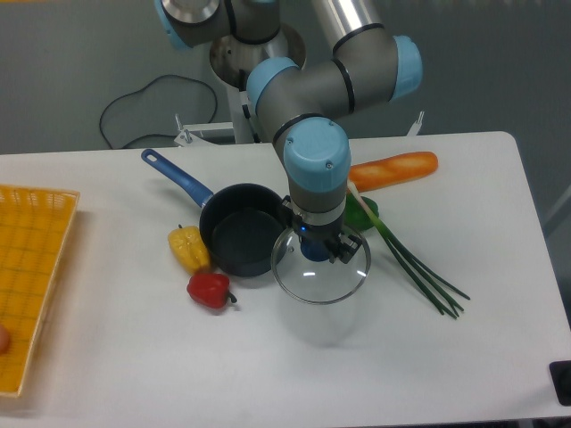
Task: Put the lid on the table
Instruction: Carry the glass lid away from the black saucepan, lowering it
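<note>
The round glass lid (pixel 321 275) with a thin metal rim hangs level a little above the white table (pixel 268 366), just right of the dark saucepan (pixel 241 239) with the blue handle. My gripper (pixel 318 247) points straight down and is shut on the lid's central knob, which its fingers mostly hide. The lid's left rim overlaps the saucepan's right edge in the view. The lid's faint shadow lies on the table below it.
A yellow pepper (pixel 188 248) and a red pepper (pixel 210 289) lie left of the pan. An orange carrot (pixel 394 169), a green pepper (pixel 361 212) and green onion stalks (pixel 419 267) lie to the right. A yellow mesh tray (pixel 31 276) stands at the left edge.
</note>
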